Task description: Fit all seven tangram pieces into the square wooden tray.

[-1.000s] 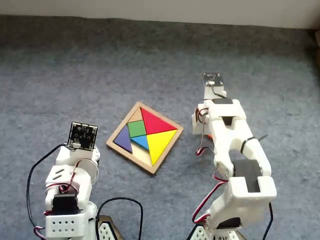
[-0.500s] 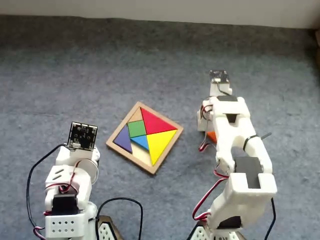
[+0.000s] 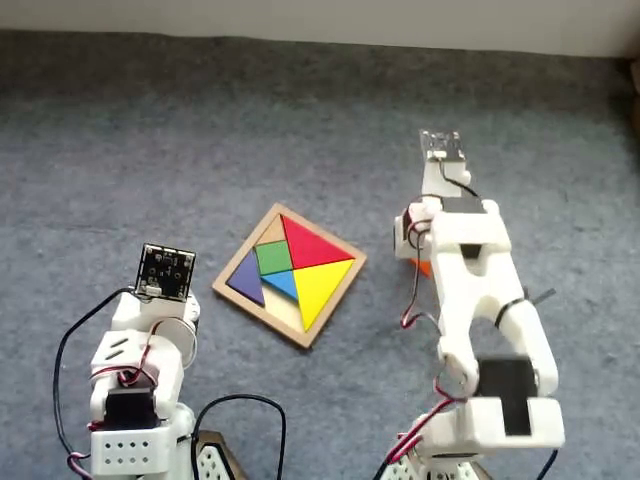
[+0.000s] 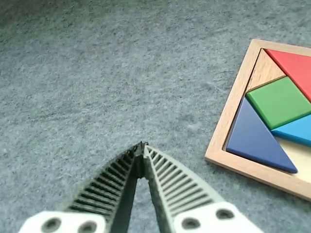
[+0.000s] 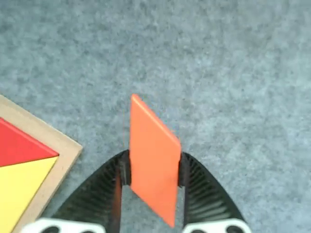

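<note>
An orange tangram piece (image 5: 154,160) sits clamped in the right gripper (image 5: 154,164), over the grey bench (image 3: 150,150) just beside the square wooden tray (image 3: 262,316), where red, yellow, green, blue and purple pieces already lie. The left gripper (image 4: 142,150) is pinched closed and empty near the tray's other side.

Looks to me like a small robotics lab or hobby bench: coarse grey felt-like mat (image 3: 150,130) as tabletop, pale wall strip (image 3: 300,18) behind, my white plastic left arm (image 3: 135,365) and right arm (image 3: 480,290), loose black cable (image 3: 240,398).
</note>
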Controlling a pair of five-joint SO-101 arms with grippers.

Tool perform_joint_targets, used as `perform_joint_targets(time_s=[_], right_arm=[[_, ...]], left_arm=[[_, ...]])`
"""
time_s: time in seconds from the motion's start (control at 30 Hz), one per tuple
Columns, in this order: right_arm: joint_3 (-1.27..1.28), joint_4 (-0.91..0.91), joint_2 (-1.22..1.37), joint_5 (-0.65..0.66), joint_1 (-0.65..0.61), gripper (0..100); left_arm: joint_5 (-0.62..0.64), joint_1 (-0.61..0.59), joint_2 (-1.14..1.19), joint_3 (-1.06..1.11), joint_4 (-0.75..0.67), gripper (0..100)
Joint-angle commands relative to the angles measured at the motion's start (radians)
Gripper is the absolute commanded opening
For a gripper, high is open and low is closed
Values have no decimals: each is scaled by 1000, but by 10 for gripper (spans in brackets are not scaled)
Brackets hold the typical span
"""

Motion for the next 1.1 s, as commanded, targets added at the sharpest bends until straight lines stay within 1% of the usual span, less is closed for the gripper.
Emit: perform_joint_targets(time_s=[0.0, 0.3, 0.47, 1.07], right_arm=[[59, -5, -188, 0, -58, 19], [272, -5, -501, 0, -271, 19], [334, -10, -607, -6, -401, 19], [378, -19, -618, -9, -707, 24]], left_arm=[[-11, -10, -2, 19, 8, 8], [-11, -12, -1, 19, 8, 8], [-11, -12, -1, 19, 8, 8], [-11, -12, 1, 19, 8, 8]])
